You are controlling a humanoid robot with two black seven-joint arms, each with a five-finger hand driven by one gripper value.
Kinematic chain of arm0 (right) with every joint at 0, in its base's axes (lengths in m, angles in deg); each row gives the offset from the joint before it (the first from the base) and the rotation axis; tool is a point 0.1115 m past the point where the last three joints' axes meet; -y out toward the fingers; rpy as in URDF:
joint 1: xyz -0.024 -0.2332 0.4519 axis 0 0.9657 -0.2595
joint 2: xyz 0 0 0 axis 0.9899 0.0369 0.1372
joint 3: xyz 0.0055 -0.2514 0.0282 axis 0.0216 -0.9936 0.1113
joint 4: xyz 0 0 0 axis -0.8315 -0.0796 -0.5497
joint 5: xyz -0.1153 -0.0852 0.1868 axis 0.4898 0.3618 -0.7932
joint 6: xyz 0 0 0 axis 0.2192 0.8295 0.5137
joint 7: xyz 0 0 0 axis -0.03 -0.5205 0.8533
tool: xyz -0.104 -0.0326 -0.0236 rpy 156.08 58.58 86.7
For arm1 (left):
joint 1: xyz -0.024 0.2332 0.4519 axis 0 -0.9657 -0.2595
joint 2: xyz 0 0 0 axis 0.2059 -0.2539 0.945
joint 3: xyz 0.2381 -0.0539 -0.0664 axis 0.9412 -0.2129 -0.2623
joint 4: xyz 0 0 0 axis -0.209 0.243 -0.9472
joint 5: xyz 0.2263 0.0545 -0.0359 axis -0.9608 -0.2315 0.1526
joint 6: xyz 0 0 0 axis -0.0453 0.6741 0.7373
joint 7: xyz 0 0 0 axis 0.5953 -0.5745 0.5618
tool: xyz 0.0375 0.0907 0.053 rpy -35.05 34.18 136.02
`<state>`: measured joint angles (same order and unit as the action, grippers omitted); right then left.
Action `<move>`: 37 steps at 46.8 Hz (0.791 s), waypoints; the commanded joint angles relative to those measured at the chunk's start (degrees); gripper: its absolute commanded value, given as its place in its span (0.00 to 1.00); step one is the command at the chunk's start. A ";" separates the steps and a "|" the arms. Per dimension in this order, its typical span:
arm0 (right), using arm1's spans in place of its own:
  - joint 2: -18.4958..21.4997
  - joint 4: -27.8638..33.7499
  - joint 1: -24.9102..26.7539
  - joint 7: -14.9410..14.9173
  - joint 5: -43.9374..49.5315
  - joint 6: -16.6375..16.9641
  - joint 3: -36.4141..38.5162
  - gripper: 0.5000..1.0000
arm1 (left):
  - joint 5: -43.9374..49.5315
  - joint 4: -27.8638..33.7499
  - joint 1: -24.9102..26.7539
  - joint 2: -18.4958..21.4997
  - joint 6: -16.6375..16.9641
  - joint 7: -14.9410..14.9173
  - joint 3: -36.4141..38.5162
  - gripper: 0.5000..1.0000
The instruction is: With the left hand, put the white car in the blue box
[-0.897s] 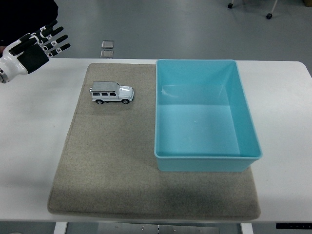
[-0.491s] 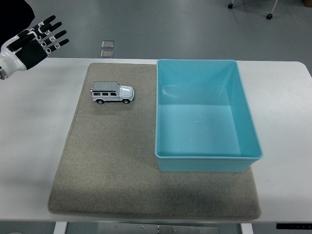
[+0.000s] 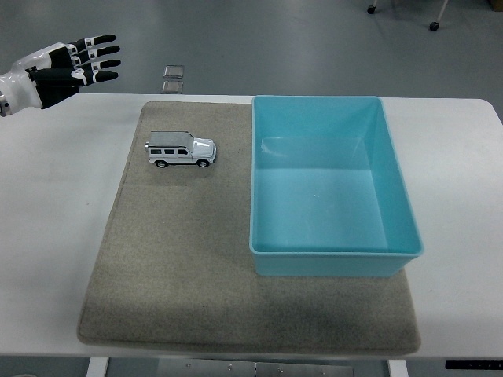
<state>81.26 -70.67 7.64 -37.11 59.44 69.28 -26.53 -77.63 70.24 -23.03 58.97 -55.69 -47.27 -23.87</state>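
A small white toy car [image 3: 181, 149] stands on its wheels on the grey mat [image 3: 181, 259], near the mat's far left corner, nose pointing right. The empty blue box [image 3: 330, 184] sits on the right part of the mat, its left wall a short way right of the car. My left hand [image 3: 71, 67] is raised at the far left, above the table's back edge, fingers spread and holding nothing. It is well left of and behind the car. The right arm is out of view.
The mat lies on a white table [image 3: 55, 204]. Two small square floor plates [image 3: 173, 78] show on the floor beyond the table's far edge. Chair castors [image 3: 432, 23] stand at the top right.
My left hand has turned from palm-facing to edge-on, fingers now pointing right. The car and the box have not moved.
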 commanded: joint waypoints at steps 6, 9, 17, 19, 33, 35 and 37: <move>0.00 0.00 0.01 0.00 0.00 0.00 0.00 0.87 | -27.26 1.94 1.60 -0.55 7.12 11.79 0.01 1.00; 0.00 0.00 0.01 0.00 0.00 0.00 0.00 0.87 | -32.36 3.52 1.69 -0.90 13.80 12.24 0.62 0.99; 0.00 0.00 0.01 0.00 0.00 0.00 0.00 0.87 | -40.10 6.96 1.60 -3.45 27.09 12.24 5.80 0.99; 0.00 0.00 0.01 0.00 0.00 0.00 0.00 0.87 | -41.86 7.05 2.13 -3.80 27.53 12.24 7.21 0.99; 0.00 0.00 0.01 0.00 0.00 0.00 0.00 0.87 | -45.39 5.20 2.48 -7.40 28.50 12.24 11.70 0.99; 0.00 0.00 0.01 0.00 0.00 0.00 0.00 0.87 | -45.73 4.94 2.30 -7.84 28.94 12.24 12.22 0.99; 0.00 0.00 0.01 0.00 0.00 0.00 0.00 0.87 | -46.52 4.32 2.30 -8.37 30.08 12.24 13.01 0.99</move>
<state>81.26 -70.67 7.63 -37.11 59.44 69.28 -26.53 -123.19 75.36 -20.62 51.33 -26.93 -35.07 -11.91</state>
